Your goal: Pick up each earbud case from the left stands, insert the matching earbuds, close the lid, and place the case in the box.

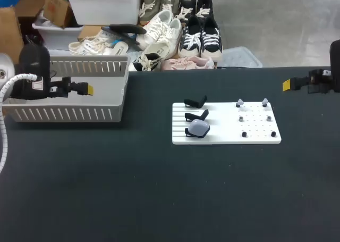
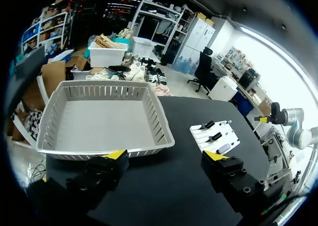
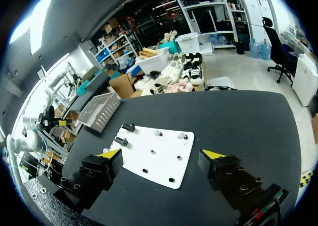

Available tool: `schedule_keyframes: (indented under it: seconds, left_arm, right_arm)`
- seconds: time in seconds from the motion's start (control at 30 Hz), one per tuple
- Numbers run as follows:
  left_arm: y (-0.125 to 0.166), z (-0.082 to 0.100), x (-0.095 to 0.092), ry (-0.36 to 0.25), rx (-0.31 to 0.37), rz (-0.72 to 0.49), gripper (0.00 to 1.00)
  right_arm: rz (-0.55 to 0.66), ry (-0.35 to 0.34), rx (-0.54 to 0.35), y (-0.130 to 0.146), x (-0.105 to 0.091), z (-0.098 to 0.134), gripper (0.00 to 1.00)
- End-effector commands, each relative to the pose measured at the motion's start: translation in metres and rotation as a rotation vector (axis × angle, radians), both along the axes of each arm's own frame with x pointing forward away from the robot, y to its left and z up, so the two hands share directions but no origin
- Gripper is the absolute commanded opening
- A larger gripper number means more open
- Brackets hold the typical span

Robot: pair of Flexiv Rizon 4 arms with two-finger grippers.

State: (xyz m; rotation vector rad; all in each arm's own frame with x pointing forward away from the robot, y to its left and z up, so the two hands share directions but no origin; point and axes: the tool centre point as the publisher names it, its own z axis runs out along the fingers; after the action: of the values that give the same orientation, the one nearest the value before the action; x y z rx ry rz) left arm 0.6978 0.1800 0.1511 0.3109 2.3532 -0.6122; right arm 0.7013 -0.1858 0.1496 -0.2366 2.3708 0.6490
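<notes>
**Both arms parked wide, one case waiting on its stand**

Head camera first: my left arm (image 1: 37,81) hangs at the left of the desk (image 1: 159,199), its yellow tip showing against the grey basket (image 1: 69,113); my right arm (image 1: 321,81) sits at the far right edge, well apart from everything. Side-on like this, that view tells me nothing about the jaws. The wrist cameras settle it: left jaws spread wide, gripping nothing; right jaws spread just as wide, gripping nothing.

The white board (image 1: 223,138) lies mid-desk; three black stands (image 1: 195,115) run down its left side; the grey-blue earbud case (image 1: 199,127) sits on the nearest one, and the two farther ones are bare. Small earbuds (image 1: 240,103) stand on pegs across the board's right half; the two farthest are pale, the rest dark.

The left wrist camera looks down into the basket just ahead of its jaws, slotted walls all round; the board and case lie off beyond one finger, and my right arm shows far behind them. The right wrist camera has the board square ahead of its jaws, with the pegs and two stands plain to see; the case is nearly lost beside one finger, and I can't make it out for certain there.
</notes>
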Motion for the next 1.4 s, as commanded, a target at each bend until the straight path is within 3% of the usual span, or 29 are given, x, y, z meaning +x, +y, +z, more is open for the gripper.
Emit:
schedule_keyframes:
  seconds: [0.03,0.13,0.4,0.63,1.0,1.13,1.4]
  left_arm:
    - [-0.003,0.003,0.003,-0.024,0.017,-0.056,1.0]
    - [-0.016,0.008,0.003,-0.09,0.057,-0.148,1.0]
    - [-0.049,0.023,0.01,-0.195,-0.017,-0.471,1.0]
    - [-0.079,0.029,0.013,-0.307,0.029,-0.739,1.0]
    - [-0.135,0.012,0.008,-0.429,0.12,-0.981,1.0]
    - [-0.156,-0.001,0.001,-0.441,0.131,-1.032,1.0]
    - [-0.184,-0.029,-0.011,-0.378,0.088,-1.09,1.0]
  right_arm:
    - [0.005,0.001,0.003,-0.001,0.001,-0.001,1.0]
    - [0.005,0.001,0.003,-0.001,0.001,-0.001,1.0]
    - [0.005,0.001,0.003,-0.001,0.001,-0.001,1.0]
    - [0.005,0.001,0.003,-0.001,0.001,-0.001,1.0]
    - [0.005,0.001,0.003,-0.001,0.001,-0.001,1.0]
    - [0.005,0.001,0.003,-0.001,0.001,-0.001,1.0]
    - [0.005,0.001,0.003,-0.001,0.001,-0.001,1.0]
